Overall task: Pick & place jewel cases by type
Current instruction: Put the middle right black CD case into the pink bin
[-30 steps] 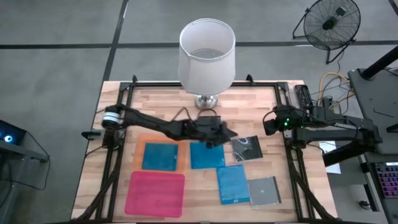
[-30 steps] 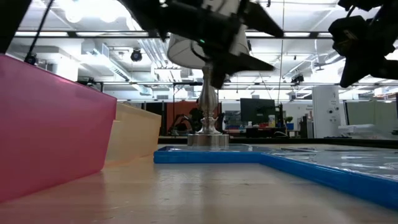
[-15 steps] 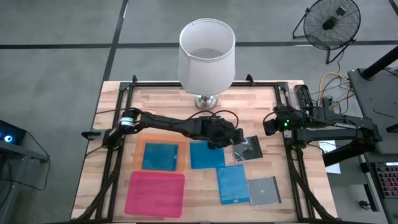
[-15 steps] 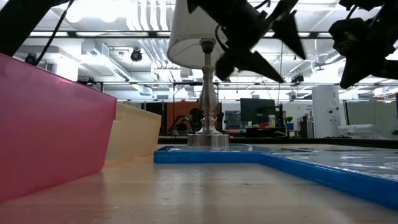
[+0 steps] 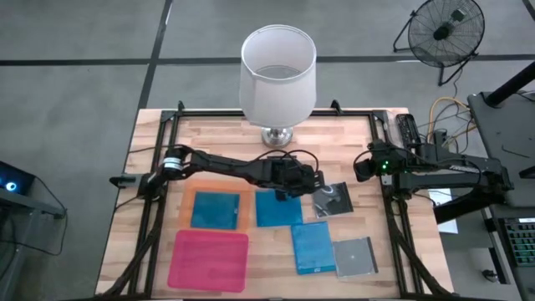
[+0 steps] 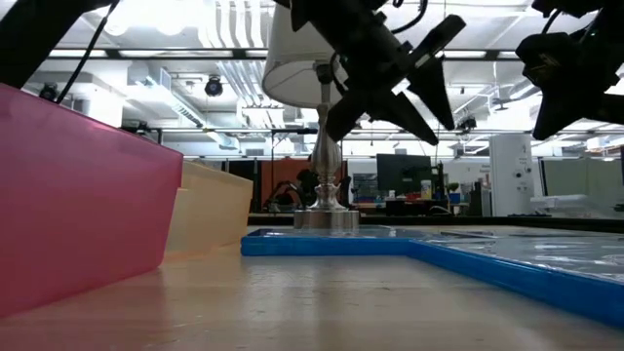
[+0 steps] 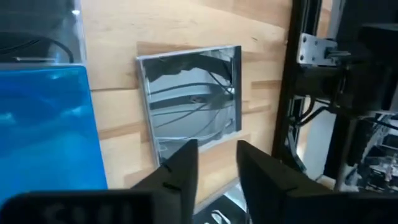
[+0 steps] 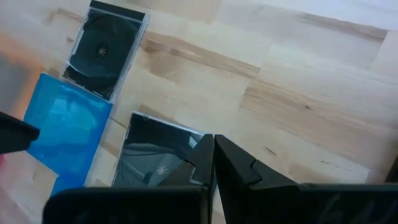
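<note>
Wooden slatted table (image 5: 217, 138) with black frame, viewed from above. White-shaded lamp on a silver metal base (image 5: 277, 77) at the table's far edge, serving as landmark. Open pink bin (image 5: 209, 260) far in front of the lamp and to the left; open orange bin (image 5: 191, 201) between the two, carrying one opaque blue jewel case (image 5: 216, 210). Second blue jewel case (image 5: 278, 210) directly in front of the lamp, third (image 5: 313, 247) nearer the front edge. Dark mirror-like jewel case (image 5: 333, 199) in front-right of the lamp; clear-silvery jewel case (image 5: 356, 256) beyond it, beside the third blue one. Left gripper (image 5: 311, 182) above the dark case's lamp-side edge, fingers (image 7: 180, 171) parted, empty. Right gripper (image 5: 361, 165) at the table's right rail, fingers pressed together.
</note>
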### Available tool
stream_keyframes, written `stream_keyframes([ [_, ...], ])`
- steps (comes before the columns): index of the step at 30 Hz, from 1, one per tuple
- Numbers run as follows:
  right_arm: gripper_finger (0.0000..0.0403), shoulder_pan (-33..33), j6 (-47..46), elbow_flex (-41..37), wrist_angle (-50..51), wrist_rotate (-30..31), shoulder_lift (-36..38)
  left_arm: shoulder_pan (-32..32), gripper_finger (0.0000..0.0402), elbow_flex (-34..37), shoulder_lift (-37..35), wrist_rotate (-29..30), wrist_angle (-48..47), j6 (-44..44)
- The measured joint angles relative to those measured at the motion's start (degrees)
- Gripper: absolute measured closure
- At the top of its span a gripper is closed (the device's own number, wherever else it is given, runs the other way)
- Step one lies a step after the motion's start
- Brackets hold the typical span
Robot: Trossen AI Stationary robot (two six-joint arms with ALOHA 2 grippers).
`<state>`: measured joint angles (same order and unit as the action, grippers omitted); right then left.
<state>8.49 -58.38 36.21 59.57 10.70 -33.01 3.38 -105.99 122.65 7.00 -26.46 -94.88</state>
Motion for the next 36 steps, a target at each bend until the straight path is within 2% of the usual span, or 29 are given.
stream_keyframes([
  [5, 0.0394, 0.0, 1.4, 0.0, -0.2, 0.0, 0.0, 0.1, 0.0367, 1.1, 0.0, 0.0, -0.1, 1.0],
  [10, 0.0394, 0.0, -1.7, 0.0, -0.2, 0.2, 0.0, 0.7, 0.0399, 1.7, 0.0, 0.1, -0.1, 0.8],
  [18, 0.0394, -0.1, -5.8, -0.5, -0.3, 1.0, -0.1, 2.0, 0.0401, 2.2, 1.5, 1.7, 3.0, -6.5],
  [24, 0.0394, -0.4, -2.6, -3.6, -0.8, 1.3, -0.1, 2.8, 0.0402, 2.2, 3.0, 2.8, 3.8, -10.7],
  [30, 0.0394, -3.3, -1.3, -9.1, -6.0, -0.2, 0.4, 3.2, 0.0402, 2.2, 5.2, 4.5, 6.9, -14.5],
  [36, 0.0394, -5.5, 0.4, -9.8, -6.6, -0.2, 0.4, 3.5, 0.0402, 1.9, 5.8, 5.0, 6.7, -15.1],
])
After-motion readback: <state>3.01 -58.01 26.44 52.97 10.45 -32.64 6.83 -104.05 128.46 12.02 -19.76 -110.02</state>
